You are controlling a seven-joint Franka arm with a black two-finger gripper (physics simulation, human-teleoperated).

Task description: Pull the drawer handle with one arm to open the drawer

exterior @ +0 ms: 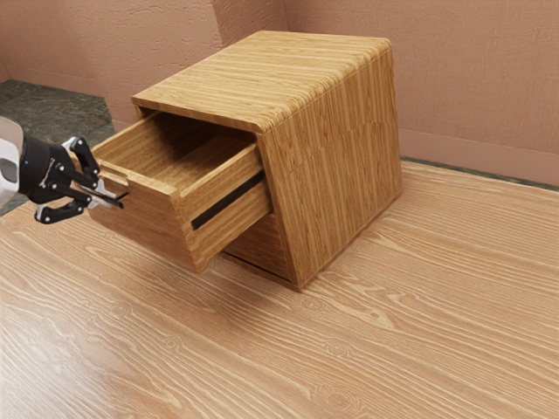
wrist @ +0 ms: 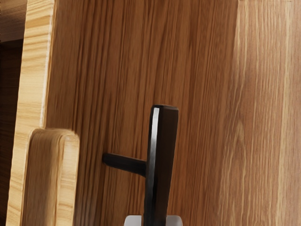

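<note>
A wooden cabinet stands on the wood floor, and its upper drawer is slid well out toward the exterior view's left, showing an empty inside. My gripper is at the drawer's front face, with its fingers closed together on the black handle. In the wrist view the black handle bar stands off the drawer front on a short black post, right under my hand. A pale finger pad shows beside the bar's near end.
The wood-plank floor spreads wide in front of and to the right of the cabinet. A pinkish wall runs behind it, with a grey patch of floor at the far left.
</note>
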